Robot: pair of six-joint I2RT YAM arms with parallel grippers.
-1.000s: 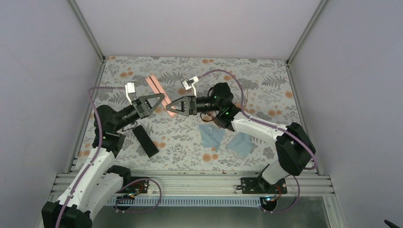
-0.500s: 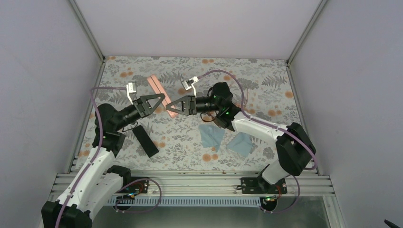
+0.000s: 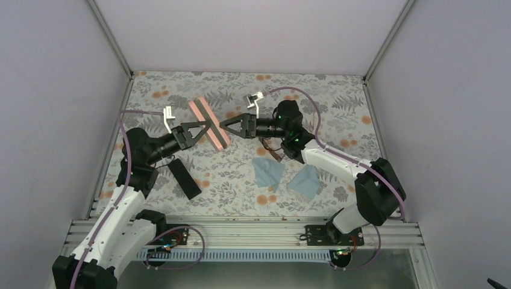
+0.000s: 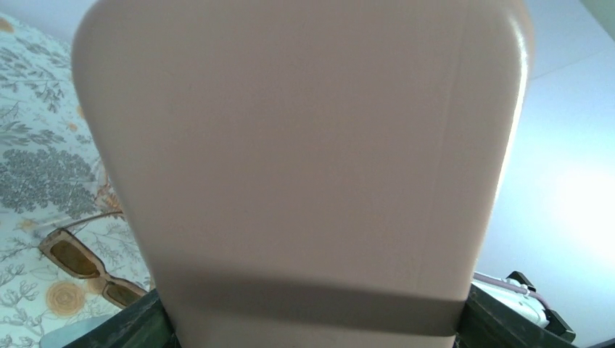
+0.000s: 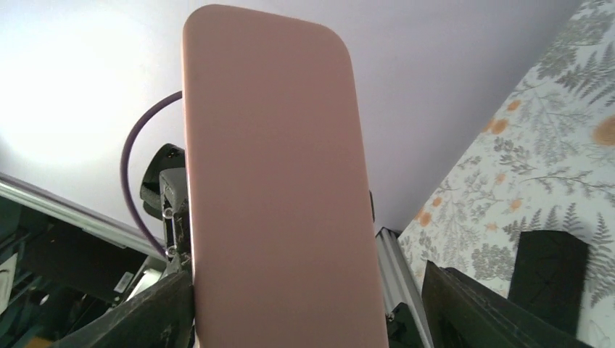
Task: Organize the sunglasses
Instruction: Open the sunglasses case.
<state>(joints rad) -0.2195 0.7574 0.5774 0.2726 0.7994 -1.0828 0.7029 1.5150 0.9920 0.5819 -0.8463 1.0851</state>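
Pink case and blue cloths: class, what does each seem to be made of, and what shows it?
Pink case: likely plastic or faux leather, matte; smooth even surface, rounded corners, only a faint sheen. Blue cloths: thin soft fabric, perhaps microfibre; they lie limp and flat.

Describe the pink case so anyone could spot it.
Over the floral table, where both arms meet, the pink case is held in the left gripper, the right gripper open around it. It's the only pink oblong; the black case lies flat near the left arm.

place: robot lab cell | cues: plain enclosure walls (image 3: 54,90), aluminium rail (image 3: 241,229)
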